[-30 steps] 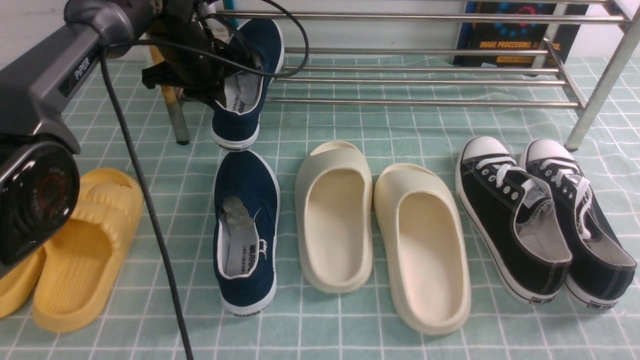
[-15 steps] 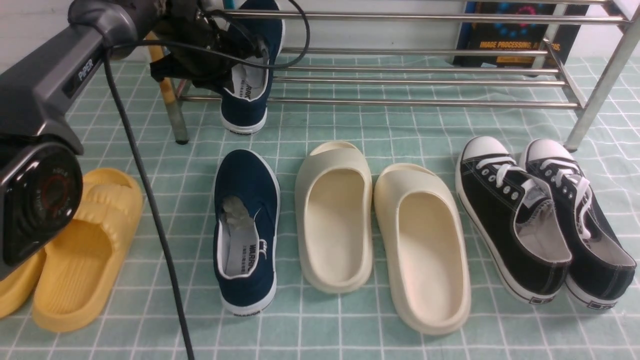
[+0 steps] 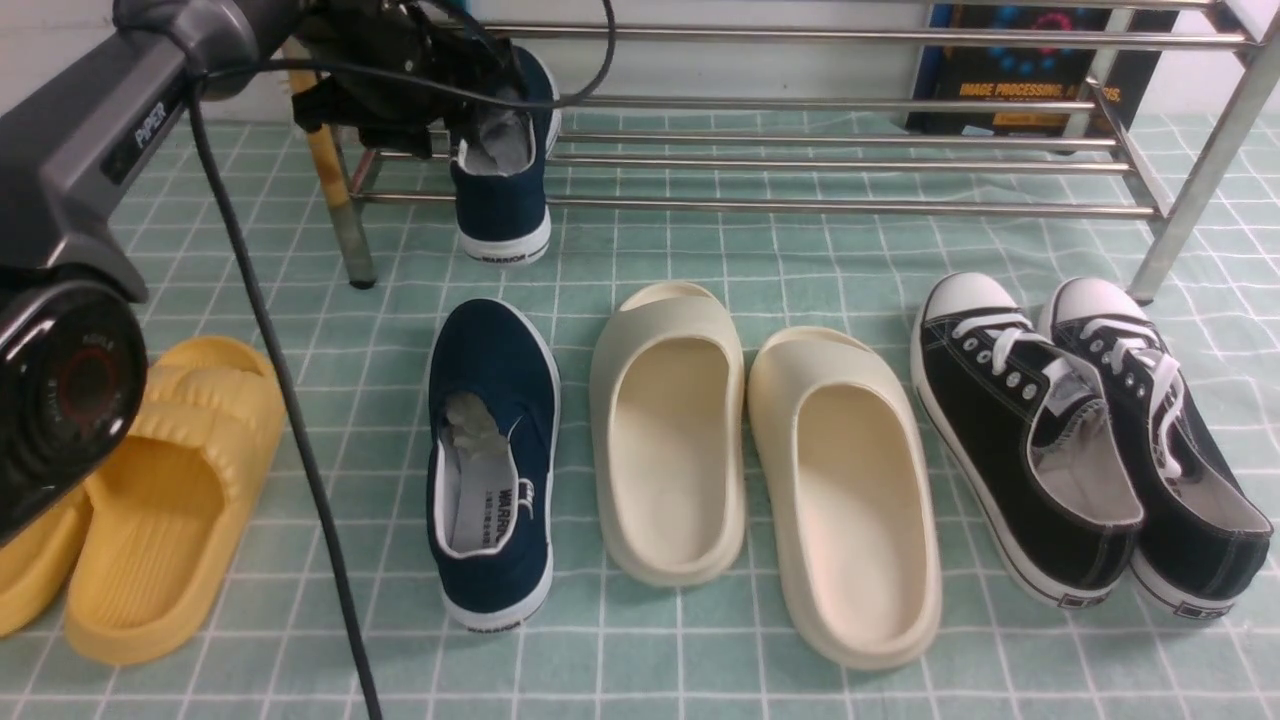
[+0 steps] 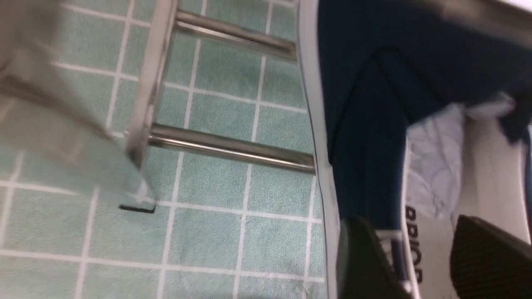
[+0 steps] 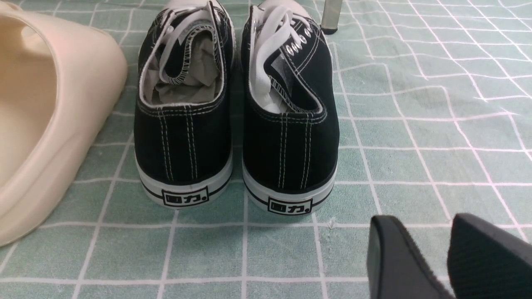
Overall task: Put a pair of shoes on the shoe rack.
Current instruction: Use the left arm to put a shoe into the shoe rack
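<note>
One navy slip-on shoe (image 3: 503, 200) rests on the lower bars of the steel shoe rack (image 3: 850, 207) near its left end, heel toward me. My left gripper (image 3: 470, 90) hangs over that shoe's opening. In the left wrist view the left gripper (image 4: 411, 224) is open. One finger (image 4: 361, 257) is outside the shoe's (image 4: 374, 83) side wall and the other is inside over the insole. The second navy shoe (image 3: 490, 460) lies on the cloth in front of the rack. My right gripper (image 5: 424, 224) stands open over bare cloth.
Yellow slides (image 3: 170, 500) lie at the front left and cream slides (image 3: 670, 430) in the middle. Black lace-up sneakers (image 3: 1020, 430) sit at the right, just ahead of the right gripper. A dark box (image 3: 1030, 70) stands behind the rack. The left arm's cable (image 3: 290, 400) hangs down.
The left arm carried the navy shoe back onto the rack's lower bars, where it now lies. The left jaws, shut on its side wall before, have spread apart.
</note>
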{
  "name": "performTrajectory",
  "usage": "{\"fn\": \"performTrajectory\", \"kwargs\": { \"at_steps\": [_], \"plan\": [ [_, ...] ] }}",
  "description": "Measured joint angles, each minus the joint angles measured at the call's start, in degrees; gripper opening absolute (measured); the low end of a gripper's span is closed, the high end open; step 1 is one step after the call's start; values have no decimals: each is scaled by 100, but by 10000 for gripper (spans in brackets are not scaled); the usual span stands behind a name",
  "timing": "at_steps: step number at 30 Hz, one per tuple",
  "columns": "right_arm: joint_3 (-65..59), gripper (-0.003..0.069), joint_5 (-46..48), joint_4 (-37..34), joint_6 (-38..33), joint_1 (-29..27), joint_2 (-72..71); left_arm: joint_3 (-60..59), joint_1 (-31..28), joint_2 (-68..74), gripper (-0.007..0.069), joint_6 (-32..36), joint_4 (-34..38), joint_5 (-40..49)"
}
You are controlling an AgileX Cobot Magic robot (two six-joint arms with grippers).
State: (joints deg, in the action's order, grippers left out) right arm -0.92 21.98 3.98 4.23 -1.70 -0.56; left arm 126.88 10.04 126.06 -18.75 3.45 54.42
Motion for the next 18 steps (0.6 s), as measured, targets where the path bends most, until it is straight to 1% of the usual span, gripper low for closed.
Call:
{"fn": "performTrajectory", "kwargs": {
  "at_steps": [1, 4, 6, 7, 8, 9, 12, 13, 14, 16, 18],
  "plan": [
    [0, 239, 0, 0, 0, 0, 0, 0, 0, -18, 332, 0, 0, 0],
    [0, 239, 0, 0, 0, 0, 0, 0, -3, -430, 334, 241, -24, 448],
    [0, 239, 0, 0, 0, 0, 0, 0, -3, -527, 327, 292, -24, 577],
    [0, 239, 0, 0, 0, 0, 0, 13, -3, -731, 303, 433, -18, 904],
    [0, 239, 0, 0, 0, 0, 0, 13, -3, -751, 300, 446, -17, 943],
    [0, 239, 0, 0, 0, 0, 0, 21, -3, -907, 260, 578, 42, 1275],
    [0, 239, 0, 0, 0, 0, 0, -86, 30, -1015, 190, 748, 271, 1607],
    [0, 239, 0, 0, 0, 0, 0, -126, 37, -1015, 179, 776, 311, 1626],
    [0, 239, 0, 0, 0, 0, 0, -329, 84, -1015, 145, 879, 434, 1640],
    [0, 239, 0, 0, 0, 0, 0, -674, 169, -1003, 107, 974, 539, 1640],
    [0, 239, 5, 0, 0, 0, 0, -1175, 296, -989, 66, 1052, 588, 1394]
  ]
}}
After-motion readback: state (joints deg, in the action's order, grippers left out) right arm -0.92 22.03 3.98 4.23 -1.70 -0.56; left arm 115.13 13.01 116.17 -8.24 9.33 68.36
